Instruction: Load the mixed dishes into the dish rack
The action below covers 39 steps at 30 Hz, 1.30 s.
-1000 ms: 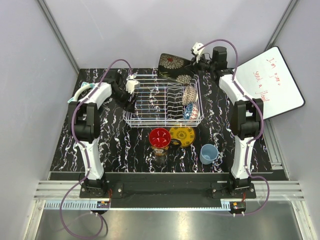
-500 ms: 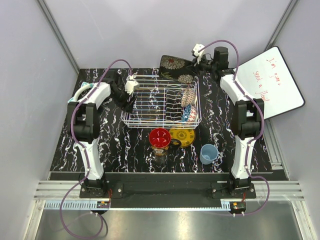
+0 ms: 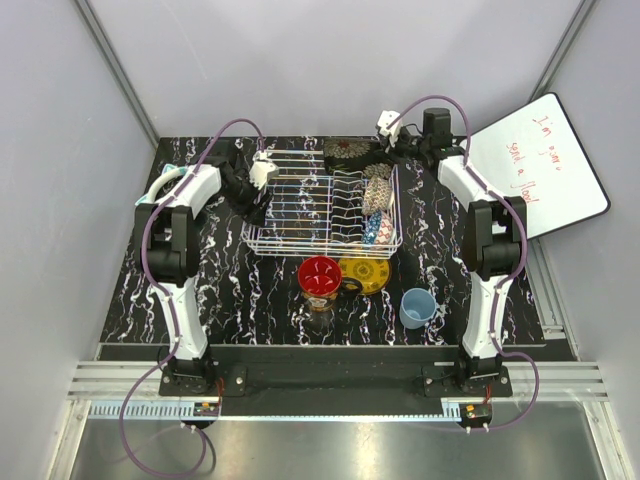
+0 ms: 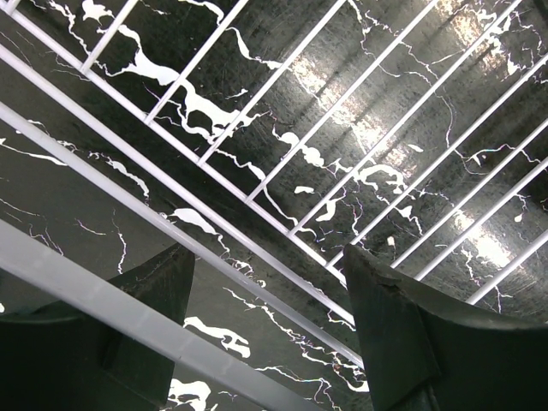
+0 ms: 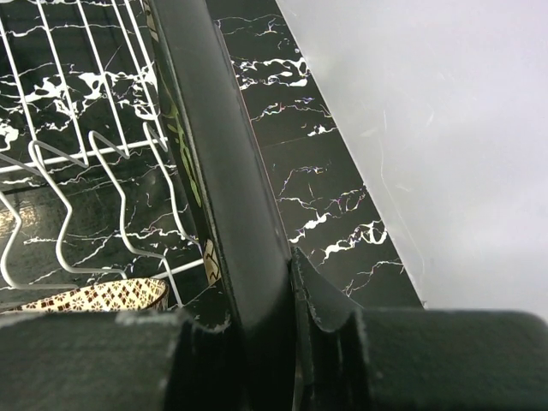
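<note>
Standing on the marbled surface (image 3: 230, 290), the dish rack (image 3: 280, 250) has the left end effector (image 4: 267, 257) at its left rim, fingers spread astride a wire. At the rack's far right corner the right end effector (image 5: 248, 330) pinches the square dark floral plate (image 5: 210, 163), held edge-on.
</note>
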{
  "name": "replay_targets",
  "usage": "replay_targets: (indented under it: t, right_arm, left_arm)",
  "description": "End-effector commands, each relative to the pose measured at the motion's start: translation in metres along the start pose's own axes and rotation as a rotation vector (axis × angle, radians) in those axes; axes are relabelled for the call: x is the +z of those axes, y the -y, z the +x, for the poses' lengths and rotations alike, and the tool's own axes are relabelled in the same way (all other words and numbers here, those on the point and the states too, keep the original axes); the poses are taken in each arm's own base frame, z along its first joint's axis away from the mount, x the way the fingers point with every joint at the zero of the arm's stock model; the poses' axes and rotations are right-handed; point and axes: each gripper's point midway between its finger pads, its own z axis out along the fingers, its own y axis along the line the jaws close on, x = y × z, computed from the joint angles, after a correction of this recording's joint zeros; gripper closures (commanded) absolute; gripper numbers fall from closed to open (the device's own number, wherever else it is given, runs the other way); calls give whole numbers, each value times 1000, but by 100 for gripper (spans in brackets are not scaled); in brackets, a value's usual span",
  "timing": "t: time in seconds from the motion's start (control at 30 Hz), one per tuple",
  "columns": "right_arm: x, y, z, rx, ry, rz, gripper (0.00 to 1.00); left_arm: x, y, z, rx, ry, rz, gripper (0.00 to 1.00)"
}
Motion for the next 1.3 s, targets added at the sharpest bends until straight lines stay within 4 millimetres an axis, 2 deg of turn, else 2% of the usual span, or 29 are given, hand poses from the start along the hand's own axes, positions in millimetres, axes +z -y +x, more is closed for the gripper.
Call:
replay_targets:
  t: [0.0,0.17,0.27,0.37,0.43,0.47,0.53,0.57,0.6,0.63,0.67,0.77,0.8,0.83,0.87,1.0,1.03,1.1,1.13,1.17,1.23,1.27]
  right_arm:
    - [-19,20,-37,-91,45,66,100]
    - [-8,9,-24,-75,35,55,100]
    - [-3,-5,-5,-69,-19,53,89]
    - [-2,-20,1,-39,-45,39,86]
    - [-2,-19,-5,-65,-34,66,82]
    - [-1,-29,2,-47,-48,55,80]
    - [-2,-34,1,-43,-51,57,78]
    - [-2,-42,8,-22,-63,48,77]
    - [-2,-42,8,-21,-61,59,72]
    - [-3,-44,9,-13,-62,63,63]
    - [-4,-49,14,20,-70,63,61]
    - [-9,-53,12,70,-72,74,55]
    - [-11,-52,10,78,-68,86,49]
    - [-16,-49,2,84,-56,102,11]
    - [-18,-51,0,129,-54,111,1]
    - [-33,-49,-14,216,-52,157,0]
    - [-40,-47,-25,231,-37,173,1]
    - [-48,-51,-28,245,-41,182,0]
    - [-56,-50,-39,244,-26,195,0]
    - [-61,-52,-40,257,-29,200,0]
    - [-75,-42,-55,285,-26,258,0]
    - [-78,-43,-53,321,-52,260,0]
  left_arm:
    - [-8,-8,0,41,1,-19,27]
    - [-7,-9,-1,31,4,-20,25]
    - [-7,-10,-2,26,8,-24,22]
    - [-8,-13,-2,22,9,-32,21]
    - [-9,-14,-1,21,10,-38,20]
    - [-10,-15,-2,21,12,-39,20]
    - [-9,-14,0,18,8,-40,19]
    - [-10,-14,-1,19,10,-42,19]
    - [-10,-14,-1,17,10,-44,19]
    - [-10,-14,-1,15,9,-43,18]
    - [-12,-14,-2,16,13,-47,18]
    - [-15,-14,-3,17,16,-56,15]
    - [-16,-14,-4,18,18,-59,14]
    - [-17,-14,-4,16,20,-61,14]
    - [-17,-13,-4,15,19,-59,13]
    - [-21,-13,-8,7,31,-68,12]
    - [-23,-13,-9,7,35,-73,11]
    - [-25,-11,-11,-2,37,-75,11]
    - [-28,-10,-12,-5,44,-78,11]
    - [-29,-7,-15,-13,50,-75,10]
    - [-31,0,-19,-12,64,-64,10]
    - [-30,5,-20,-15,65,-56,9]
